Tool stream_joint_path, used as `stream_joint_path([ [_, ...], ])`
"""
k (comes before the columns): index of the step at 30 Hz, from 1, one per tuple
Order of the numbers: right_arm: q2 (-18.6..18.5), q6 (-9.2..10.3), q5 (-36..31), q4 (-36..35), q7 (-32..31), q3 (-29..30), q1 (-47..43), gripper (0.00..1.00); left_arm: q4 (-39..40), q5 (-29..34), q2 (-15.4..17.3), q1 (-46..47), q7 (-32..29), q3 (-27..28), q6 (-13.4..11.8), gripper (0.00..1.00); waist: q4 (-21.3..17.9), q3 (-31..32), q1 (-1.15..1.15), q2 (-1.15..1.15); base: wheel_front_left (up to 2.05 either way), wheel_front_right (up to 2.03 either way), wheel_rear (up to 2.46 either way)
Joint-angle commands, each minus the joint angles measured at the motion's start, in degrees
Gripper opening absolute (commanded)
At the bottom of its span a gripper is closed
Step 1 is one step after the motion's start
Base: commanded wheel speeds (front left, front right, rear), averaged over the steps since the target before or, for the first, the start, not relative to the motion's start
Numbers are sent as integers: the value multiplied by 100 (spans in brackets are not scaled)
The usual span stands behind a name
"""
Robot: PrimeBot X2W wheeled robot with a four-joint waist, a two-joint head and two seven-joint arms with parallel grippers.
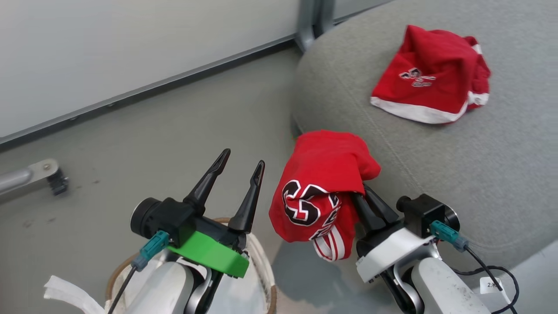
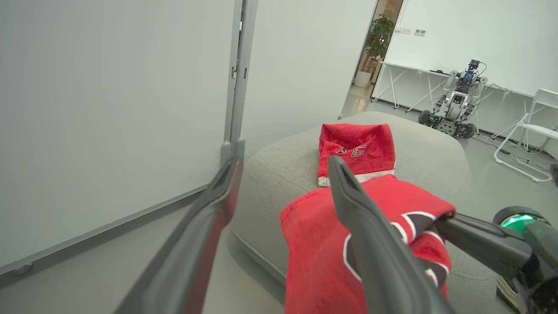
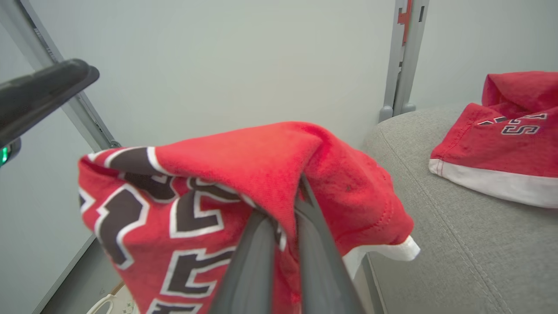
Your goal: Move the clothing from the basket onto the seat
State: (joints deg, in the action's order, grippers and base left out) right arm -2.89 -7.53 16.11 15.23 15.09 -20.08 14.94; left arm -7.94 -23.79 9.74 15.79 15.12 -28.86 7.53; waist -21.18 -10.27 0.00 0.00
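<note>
Right wrist view: jersey (image 3: 261, 161) pinched between right fingers (image 3: 248, 270), draped over tips.

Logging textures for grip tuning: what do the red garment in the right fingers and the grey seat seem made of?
The held garment looks like matte knit fabric, perhaps polyester: fine grain, soft folds. The seat looks like matte woven upholstery: speckled weave, stitched seams.

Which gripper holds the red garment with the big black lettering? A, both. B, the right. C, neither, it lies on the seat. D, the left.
B: the right gripper is shut on the garment, while the left gripper stands open and empty beside it.
</note>
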Motion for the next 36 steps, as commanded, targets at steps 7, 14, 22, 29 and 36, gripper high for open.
stream_joint_path([
  [7,-7,8,-30,-182,12,357,-101,0,-28,88,109,-22,3,6,-9,100,-905,-220,0,0,0,0,0],
  [14,-6,8,-538,-389,12,1446,320,0,36,109,155,182,3,-160,-9,100,-945,-438,0,0,0,0,0],
  [22,-299,8,-1392,-690,11,2932,1389,0,111,90,364,334,3,-301,-9,100,-696,-885,0,0,0,0,0],
  [29,-982,8,-1895,-173,-69,3546,2542,0,163,53,660,617,3,-468,-9,100,-331,-1463,0,0,0,0,0],
  [36,-1434,8,-2401,180,-483,4386,3461,0,252,23,937,939,3,-572,-9,100,100,-2064,0,0,0,0,0],
])
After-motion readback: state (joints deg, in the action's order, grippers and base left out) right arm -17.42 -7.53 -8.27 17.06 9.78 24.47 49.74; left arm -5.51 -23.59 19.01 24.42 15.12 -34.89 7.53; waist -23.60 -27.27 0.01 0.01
